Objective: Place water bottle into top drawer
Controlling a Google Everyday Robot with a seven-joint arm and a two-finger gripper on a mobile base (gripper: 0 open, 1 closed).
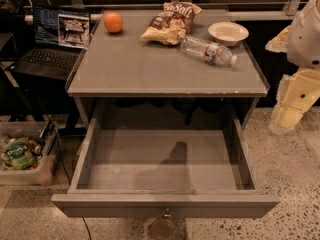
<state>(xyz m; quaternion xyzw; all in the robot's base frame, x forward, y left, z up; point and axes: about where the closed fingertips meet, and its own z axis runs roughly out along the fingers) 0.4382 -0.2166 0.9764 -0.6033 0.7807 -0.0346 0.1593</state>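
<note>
The water bottle (208, 51) lies on its side on the grey tabletop (150, 69) at the back right, white cap pointing right, its base touching the chip bag (169, 23). The top drawer (165, 164) is pulled fully open below the tabletop and holds nothing; its front panel has a small round knob (165, 214) at the centre. My arm hangs at the right edge of the view, beside the table, and its gripper (283, 123) points down from above tabletop height, apart from the bottle and the drawer.
An orange (113, 22) sits at the back left of the tabletop and a white bowl (228, 32) at the back right, just behind the bottle. An open laptop (57, 39) stands to the table's left, with a bin of items (22, 156) on the floor.
</note>
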